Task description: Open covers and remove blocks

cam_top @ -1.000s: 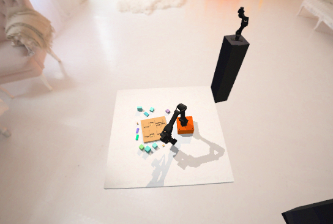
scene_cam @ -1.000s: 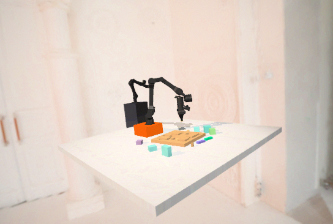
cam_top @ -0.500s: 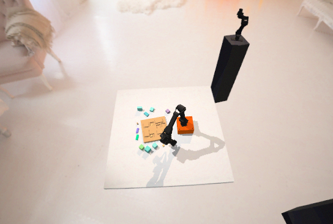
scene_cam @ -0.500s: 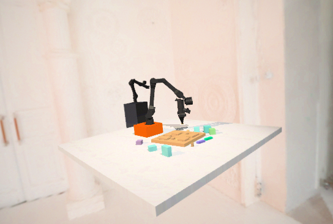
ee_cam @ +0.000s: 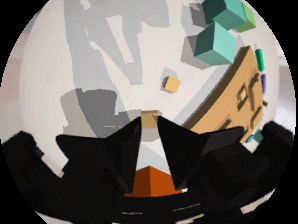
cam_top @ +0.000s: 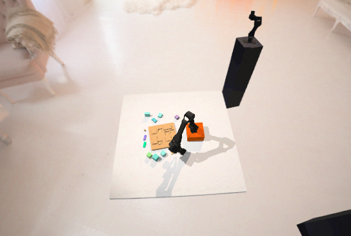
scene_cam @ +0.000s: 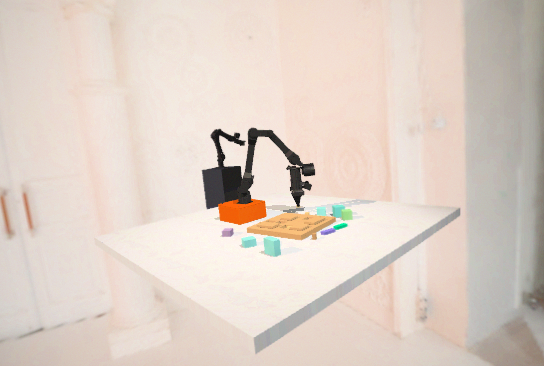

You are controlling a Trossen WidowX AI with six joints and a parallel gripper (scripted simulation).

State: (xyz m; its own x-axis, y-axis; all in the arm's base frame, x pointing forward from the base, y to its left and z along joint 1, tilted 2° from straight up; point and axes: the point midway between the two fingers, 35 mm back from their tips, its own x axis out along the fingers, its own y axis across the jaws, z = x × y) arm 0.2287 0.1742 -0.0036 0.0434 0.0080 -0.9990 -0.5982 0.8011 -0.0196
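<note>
My gripper (scene_cam: pixel 298 205) (ee_cam: pixel 149 119) is shut on a small tan block (ee_cam: pixel 150 119), low over the table just beside the board. The tan puzzle board (cam_top: pixel 154 146) (scene_cam: pixel 285 232) (ee_cam: pixel 220 102) lies flat. Its covers are too small to tell apart, and the arm hides one corner. Another small tan block (ee_cam: pixel 172 84) lies on the table near the fingers. Beside the board lie teal blocks (cam_top: pixel 155 157) (ee_cam: pixel 216 44), a lime block (cam_top: pixel 149 155), a green piece (cam_top: pixel 144 144) and a violet piece (cam_top: pixel 144 137).
Beyond the board's far end lie more teal blocks (cam_top: pixel 147 114) (scene_cam: pixel 272 246) and a purple block (cam_top: pixel 177 117) (scene_cam: pixel 227 232). A small brown piece (cam_top: pixel 145 130) (scene_cam: pixel 314 236) lies by the board's edge. The arm stands on an orange base (cam_top: pixel 195 138) (scene_cam: pixel 235 216) close to the board.
</note>
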